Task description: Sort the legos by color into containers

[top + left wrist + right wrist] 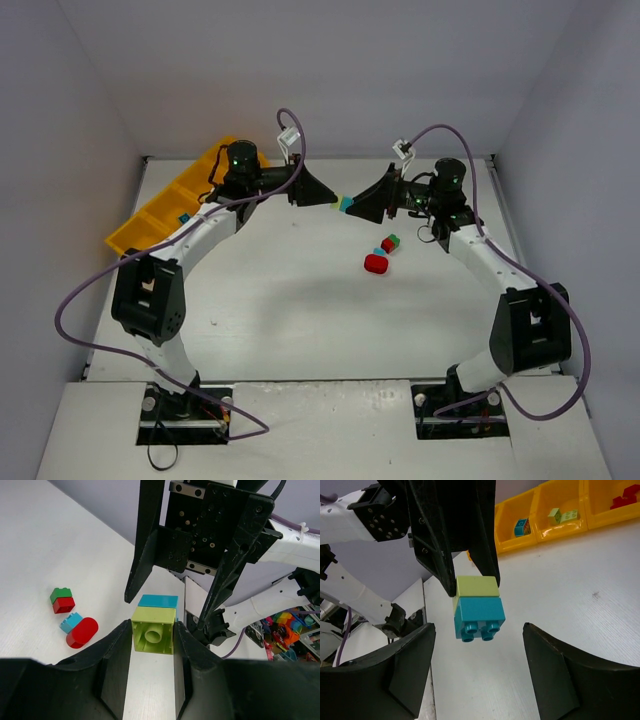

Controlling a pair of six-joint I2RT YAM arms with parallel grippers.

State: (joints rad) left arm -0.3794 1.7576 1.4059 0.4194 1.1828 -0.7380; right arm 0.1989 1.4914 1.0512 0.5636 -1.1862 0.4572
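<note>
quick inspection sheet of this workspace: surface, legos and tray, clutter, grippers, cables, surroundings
surface: white table, a small dark mark
job's things: yellow-green brick with teal brick stacked on it, held between the arms; red half-round, green-on-red stack and small blue brick loose; orange-yellow tray holds blue, yellow-green and red pieces in separate compartments
clutter: a pile of multicoloured things beyond the table edge
grippers: left gripper shut on the yellow-green brick; right gripper open, straddling the teal brick with gaps either side
cables: purple cable loops off each arm, away from the bricks
surroundings: plain walls on three sides
</note>
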